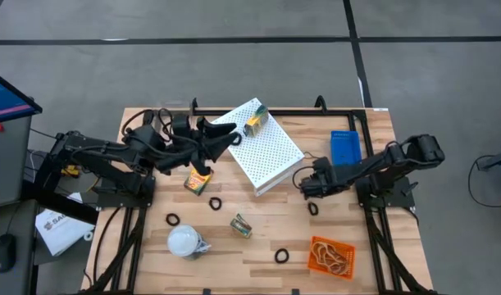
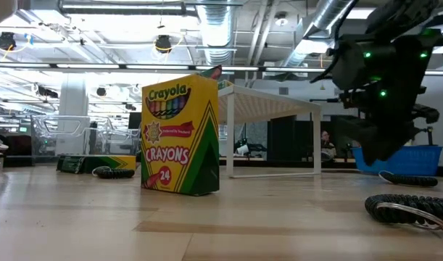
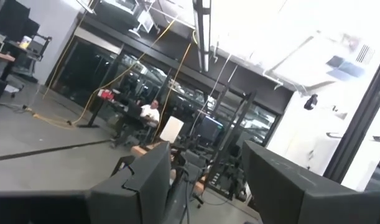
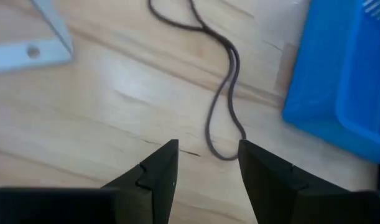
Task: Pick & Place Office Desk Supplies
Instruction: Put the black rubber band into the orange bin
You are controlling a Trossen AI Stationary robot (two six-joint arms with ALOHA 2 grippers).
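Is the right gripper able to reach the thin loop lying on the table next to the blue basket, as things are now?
Probably yes. The right gripper is open and points down at the loop, whose near end lies between its fingertips. Only bare wood surrounds it; the blue basket sits beside it, not over it.

You have a yellow-and-green crayon box (image 2: 180, 135) with multicoloured crayons printed on it, a white dotted perforated box (image 1: 262, 147), a blue basket (image 1: 344, 147) and an orange tray (image 1: 330, 256).
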